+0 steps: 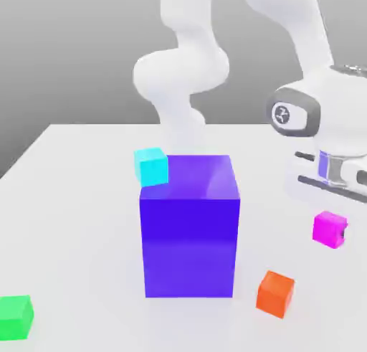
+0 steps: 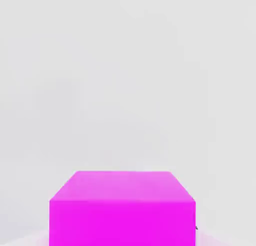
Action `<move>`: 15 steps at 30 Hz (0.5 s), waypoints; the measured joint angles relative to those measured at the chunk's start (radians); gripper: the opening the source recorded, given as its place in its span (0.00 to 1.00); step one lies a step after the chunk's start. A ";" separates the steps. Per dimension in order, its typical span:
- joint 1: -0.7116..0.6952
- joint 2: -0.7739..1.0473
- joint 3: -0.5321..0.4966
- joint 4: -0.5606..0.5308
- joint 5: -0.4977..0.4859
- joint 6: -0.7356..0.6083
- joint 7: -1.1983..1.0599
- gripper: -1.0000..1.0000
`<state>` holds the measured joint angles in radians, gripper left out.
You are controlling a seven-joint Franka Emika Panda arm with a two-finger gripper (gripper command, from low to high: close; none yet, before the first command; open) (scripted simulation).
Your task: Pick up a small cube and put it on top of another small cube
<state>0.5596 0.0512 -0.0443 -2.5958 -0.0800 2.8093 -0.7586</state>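
Note:
The small cube (image 1: 328, 227) is bright magenta and sits low over the white table at the exterior view's right, under my white hand. My gripper (image 1: 334, 232) is shut on it, and a dark fingertip (image 1: 346, 234) shows against its right face. In the hand view the small cube (image 2: 122, 210) looms close, its top and one side face showing, with white table behind it. An orange cube (image 1: 276, 292) lies on the table, nearer the camera and to the left of the held cube. A cyan cube (image 1: 151, 165) shows by the big block's upper left corner.
A big blue-purple block (image 1: 189, 227) stands mid-table, to the left of my hand and much taller than the cubes. A green cube (image 1: 15, 317) lies at the front left corner. The table (image 1: 72, 200) is white, and the arm rises behind the block.

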 joint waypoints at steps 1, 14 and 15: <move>-0.039 0.001 -0.021 0.033 -0.008 -0.009 -0.004 0.00; -0.485 0.149 -0.224 0.220 0.170 -0.183 -0.465 0.00; -0.518 0.160 -0.240 0.230 0.183 -0.196 -0.500 0.00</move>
<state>0.0417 0.2108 -0.2844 -2.3659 0.1032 2.6137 -1.2587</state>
